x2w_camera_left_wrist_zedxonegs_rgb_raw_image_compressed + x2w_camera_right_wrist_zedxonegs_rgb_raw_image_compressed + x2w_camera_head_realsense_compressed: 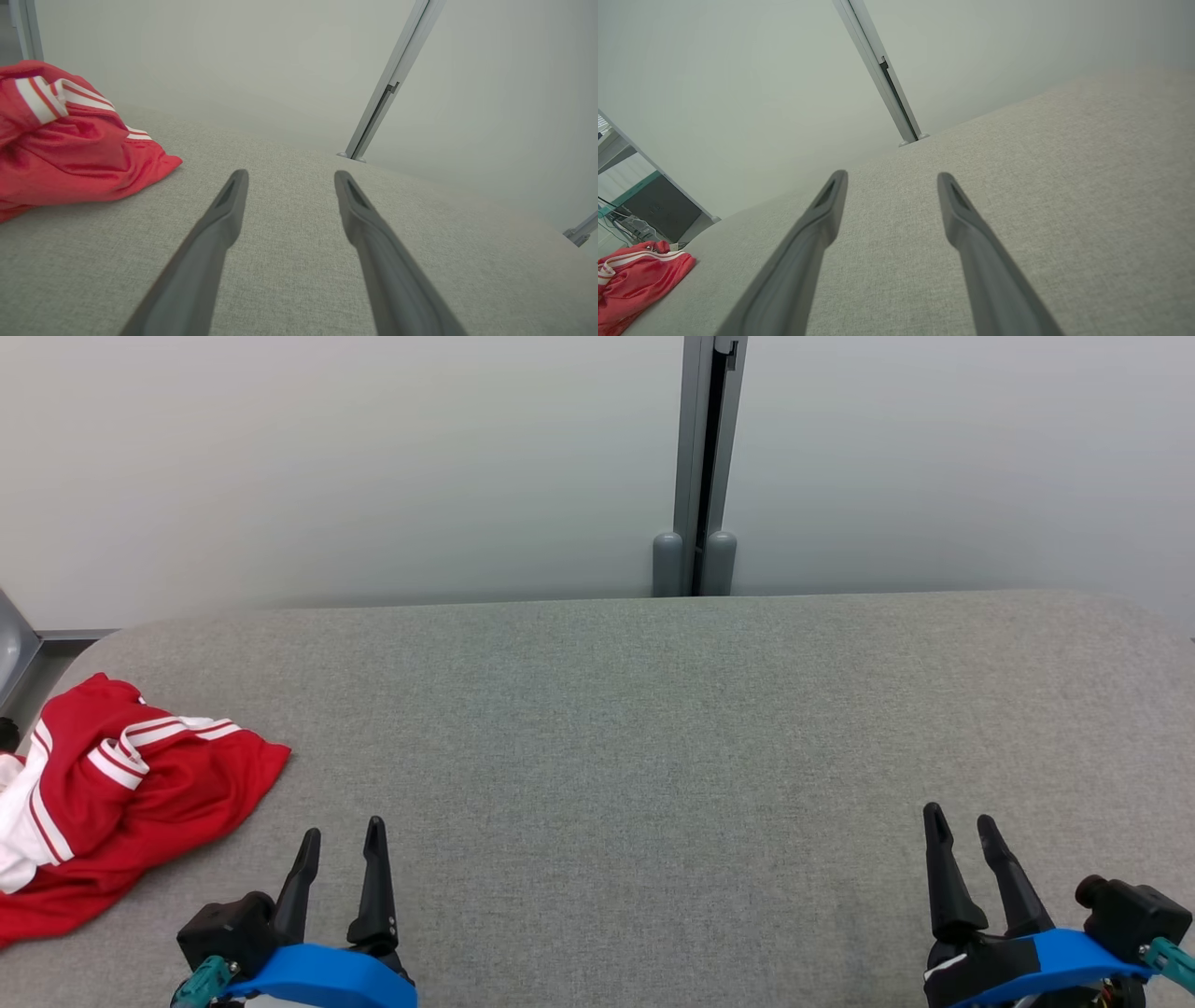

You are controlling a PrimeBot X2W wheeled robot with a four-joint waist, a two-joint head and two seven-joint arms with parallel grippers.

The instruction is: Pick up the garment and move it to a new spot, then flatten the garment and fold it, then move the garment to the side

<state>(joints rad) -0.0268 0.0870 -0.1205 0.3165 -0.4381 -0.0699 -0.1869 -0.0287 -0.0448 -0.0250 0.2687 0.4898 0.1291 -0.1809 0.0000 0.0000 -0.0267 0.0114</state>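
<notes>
Standing wide open, left tool (344, 829) and right tool (959, 814) hold nothing.

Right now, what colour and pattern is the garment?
Red with white stripes, on the garment. Best seen in the left wrist view.

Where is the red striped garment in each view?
Head view: red garment at the left edge, crumpled on the grey padded surface.
Left wrist view: red garment at upper left.
Right wrist view: red garment in the bottom left corner.
Shared landmark: grey metal post on the wall behind.
</notes>
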